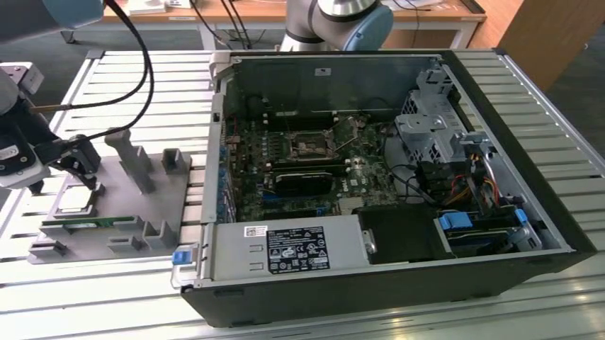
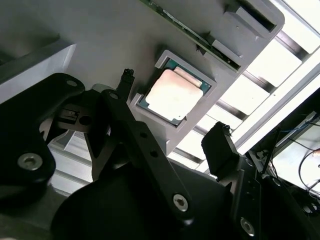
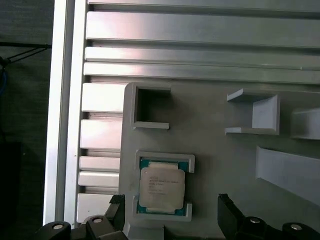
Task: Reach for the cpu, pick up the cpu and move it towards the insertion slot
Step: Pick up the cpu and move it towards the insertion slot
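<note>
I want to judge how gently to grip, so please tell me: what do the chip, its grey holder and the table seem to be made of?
Chip: metal lid, matte silvery with a pale sheen, on a greenish board rim. Holder: probably plastic, with a dull uniform grey and moulded walls. Table: likely aluminium, in bright ribbed slats that reflect light.

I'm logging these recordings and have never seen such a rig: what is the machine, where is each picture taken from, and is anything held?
It is one robot arm ending in a two-fingered claw. The exterior view, off the arm, shows a slatted table bearing an open computer and a grey holder. Both wrist views ride on the arm. The cpu lies in the holder's recess; the open claw hangs over it, a finger either side, holding nothing. The slot sits inside the computer.
</note>
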`<state>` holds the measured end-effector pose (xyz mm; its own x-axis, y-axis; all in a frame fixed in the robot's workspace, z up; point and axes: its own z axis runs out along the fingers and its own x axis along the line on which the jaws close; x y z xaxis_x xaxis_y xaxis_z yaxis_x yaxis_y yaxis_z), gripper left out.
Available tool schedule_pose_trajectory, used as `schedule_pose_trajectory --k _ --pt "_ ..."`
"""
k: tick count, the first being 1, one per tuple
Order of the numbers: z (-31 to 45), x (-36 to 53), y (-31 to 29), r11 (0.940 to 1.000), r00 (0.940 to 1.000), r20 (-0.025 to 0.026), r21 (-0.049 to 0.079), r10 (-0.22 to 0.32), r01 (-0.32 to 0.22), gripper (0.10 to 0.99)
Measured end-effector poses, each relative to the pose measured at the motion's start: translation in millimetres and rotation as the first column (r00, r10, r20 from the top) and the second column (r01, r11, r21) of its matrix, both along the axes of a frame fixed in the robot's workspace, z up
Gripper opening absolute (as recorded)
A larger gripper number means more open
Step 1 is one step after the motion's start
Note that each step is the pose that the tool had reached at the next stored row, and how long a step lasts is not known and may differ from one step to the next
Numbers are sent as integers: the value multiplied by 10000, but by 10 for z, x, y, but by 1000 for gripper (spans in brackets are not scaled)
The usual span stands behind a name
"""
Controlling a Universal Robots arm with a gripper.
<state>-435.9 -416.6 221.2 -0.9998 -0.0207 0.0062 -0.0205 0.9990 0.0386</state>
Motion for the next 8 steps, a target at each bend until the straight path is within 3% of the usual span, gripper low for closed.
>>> schedule_pose_trajectory --k 8 --pt "-130 -4 -1 10000 10000 -1 -8 0 0 824"
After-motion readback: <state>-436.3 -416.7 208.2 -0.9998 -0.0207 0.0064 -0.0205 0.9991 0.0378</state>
